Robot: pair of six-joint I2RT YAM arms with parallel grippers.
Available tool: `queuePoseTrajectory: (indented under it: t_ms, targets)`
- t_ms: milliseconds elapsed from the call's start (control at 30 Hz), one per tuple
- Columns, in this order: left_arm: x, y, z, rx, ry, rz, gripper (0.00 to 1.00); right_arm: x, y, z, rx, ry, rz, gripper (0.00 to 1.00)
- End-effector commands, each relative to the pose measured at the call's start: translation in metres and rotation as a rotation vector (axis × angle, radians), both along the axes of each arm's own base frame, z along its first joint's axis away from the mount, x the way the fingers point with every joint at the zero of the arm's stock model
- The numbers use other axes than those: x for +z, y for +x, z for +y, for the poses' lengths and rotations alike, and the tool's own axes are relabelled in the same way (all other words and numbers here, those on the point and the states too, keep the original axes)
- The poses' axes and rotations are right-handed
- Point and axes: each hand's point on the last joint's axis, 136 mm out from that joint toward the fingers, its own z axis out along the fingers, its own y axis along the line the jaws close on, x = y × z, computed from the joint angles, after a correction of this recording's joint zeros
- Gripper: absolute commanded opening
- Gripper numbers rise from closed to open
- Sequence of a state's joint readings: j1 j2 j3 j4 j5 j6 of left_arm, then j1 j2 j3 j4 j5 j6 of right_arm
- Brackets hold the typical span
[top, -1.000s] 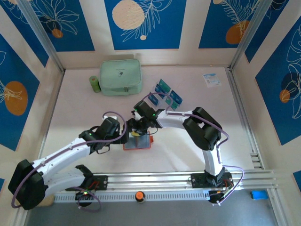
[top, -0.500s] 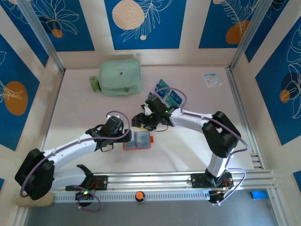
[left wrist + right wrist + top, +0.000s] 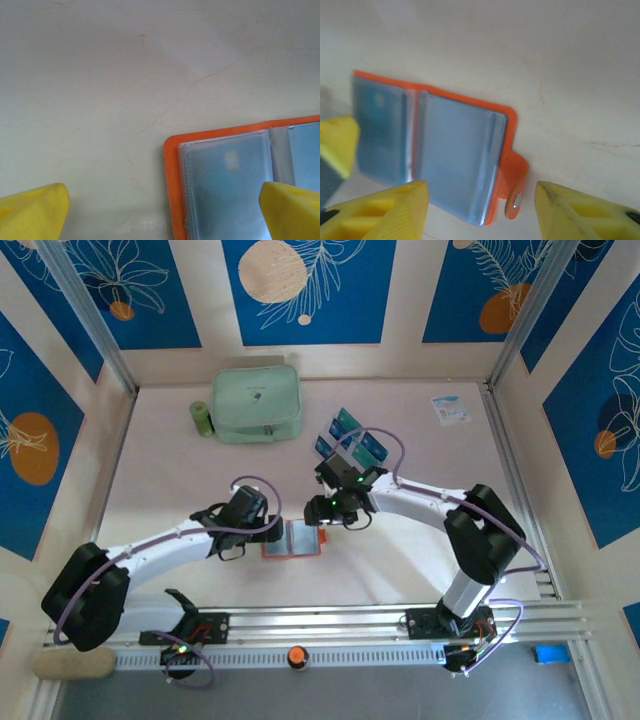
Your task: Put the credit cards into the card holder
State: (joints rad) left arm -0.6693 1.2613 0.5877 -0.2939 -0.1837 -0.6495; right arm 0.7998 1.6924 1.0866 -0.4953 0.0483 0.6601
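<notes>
The card holder (image 3: 293,539) lies open on the table (image 3: 170,470), clear sleeves (image 3: 455,150) up. My left wrist view cuts off its right and lower parts, and haze hides what the sleeves hold. The credit cards (image 3: 347,423) stand farther back, partly behind my right arm (image 3: 420,502). My left gripper (image 3: 162,200) is spread wide at the holder's corner, holding nothing. My right gripper (image 3: 477,200), half spread over the snap tab (image 3: 516,200), grips nothing.
</notes>
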Motion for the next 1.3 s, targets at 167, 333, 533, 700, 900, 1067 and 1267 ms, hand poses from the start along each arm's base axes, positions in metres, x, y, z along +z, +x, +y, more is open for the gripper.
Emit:
queuePoseTrajectory:
  t_ms: [167, 333, 533, 700, 900, 1067, 1267]
  targets:
    - [0.011, 0.011, -0.009, 0.003, -0.033, -0.012, 0.98, -0.033, -0.011, -0.013, 0.02, -0.143, 0.045, 0.44]
    - [0.01, 0.012, -0.011, 0.0, -0.038, -0.007, 0.98, -0.036, -0.006, -0.027, -0.021, -0.168, 0.035, 0.2]
    - [0.008, 0.012, -0.013, -0.003, -0.04, -0.004, 0.98, -0.036, -0.003, -0.049, -0.076, -0.175, 0.03, 0.02]
    - [0.005, 0.012, -0.014, -0.006, -0.042, 0.003, 0.98, -0.032, -0.001, -0.061, -0.102, -0.148, 0.032, 0.05]
    - [0.003, 0.012, -0.016, -0.012, -0.042, 0.011, 0.99, 0.001, 0.009, -0.061, -0.079, -0.074, -0.009, 0.43]
    - [0.004, 0.013, -0.016, -0.013, -0.04, 0.007, 1.0, 0.06, 0.051, -0.075, -0.107, -0.011, -0.141, 0.48]
    - [0.0, 0.013, -0.014, -0.011, -0.016, 0.024, 1.0, 0.095, 0.107, -0.077, -0.069, -0.041, -0.21, 0.48]
